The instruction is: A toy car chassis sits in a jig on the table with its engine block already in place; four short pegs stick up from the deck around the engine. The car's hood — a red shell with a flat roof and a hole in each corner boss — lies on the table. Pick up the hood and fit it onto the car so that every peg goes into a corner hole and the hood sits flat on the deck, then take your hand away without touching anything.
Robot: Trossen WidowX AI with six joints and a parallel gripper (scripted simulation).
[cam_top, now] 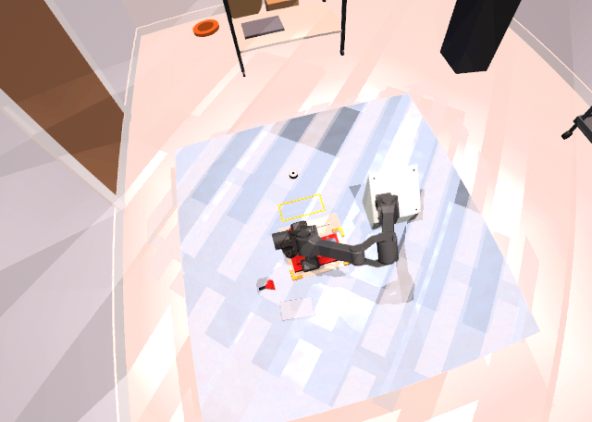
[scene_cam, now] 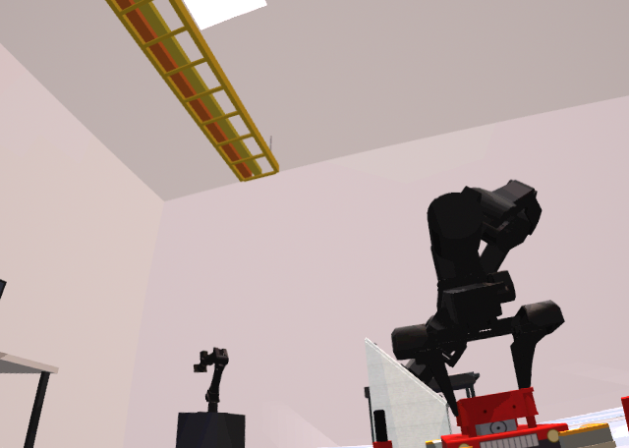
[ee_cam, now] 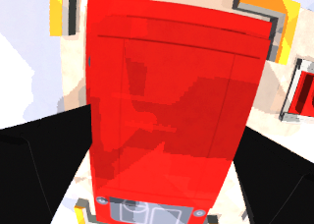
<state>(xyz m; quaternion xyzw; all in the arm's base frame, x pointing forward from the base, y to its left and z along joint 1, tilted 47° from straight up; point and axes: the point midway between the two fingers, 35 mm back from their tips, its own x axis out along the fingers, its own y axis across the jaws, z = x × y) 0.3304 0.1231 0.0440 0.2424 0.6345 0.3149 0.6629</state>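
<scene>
The fingers (cam_top: 302,246) (scene_cam: 489,401) grip the red hood (scene_cam: 495,405) (ee_cam: 167,111) by its sides, above the car chassis (cam_top: 320,259) (scene_cam: 500,435). Pickup is done; seating and release remain. The exterior view shows a gap under the hood, with the engine block (scene_cam: 496,427) visible; the wrist view hides that gap.

1 orange ring (cam_top: 205,28) on the floor near shelving (cam_top: 290,39).
</scene>
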